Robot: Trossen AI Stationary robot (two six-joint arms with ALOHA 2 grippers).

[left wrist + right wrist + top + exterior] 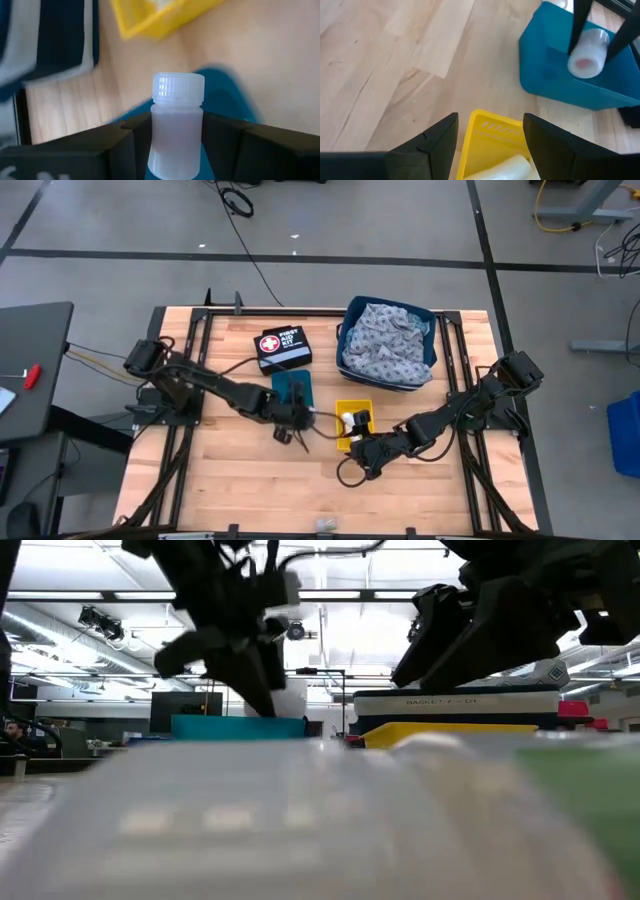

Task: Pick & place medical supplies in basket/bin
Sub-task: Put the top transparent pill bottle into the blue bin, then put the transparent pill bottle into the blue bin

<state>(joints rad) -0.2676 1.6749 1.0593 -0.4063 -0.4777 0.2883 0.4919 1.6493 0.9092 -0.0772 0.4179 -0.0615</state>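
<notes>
Small white bottle [176,131] with a ribbed screw cap sits pinched between the fingers [120,150] of the left tool [292,420], held above the teal bin [297,389] near the middle of the worktop [220,490]. The right wrist view shows the same bottle [588,54] end-on over the teal bin [555,70], gripped by the left tool's thin dark fingers. The left arm reaches from the left edge of the worktop across toward the centre, its wrist bent down over the bin.

The right arm stretches from the right edge toward the centre, low over the worktop, with the right tool [358,448] at the near side of the yellow bin [353,420]. Its fingers [437,137] are spread apart and hold nothing, with the yellow bin [485,135] between and beyond them. A pale roll [502,169] lies inside that bin.

On the far side stands a blue basket [350,315] filled with patterned grey-blue cloth [390,340]. Left of it, just beyond the teal bin, lies a black first aid pouch [283,348] with a red and white cross. A small pale item [325,524] lies at the near edge of the worktop.
</notes>
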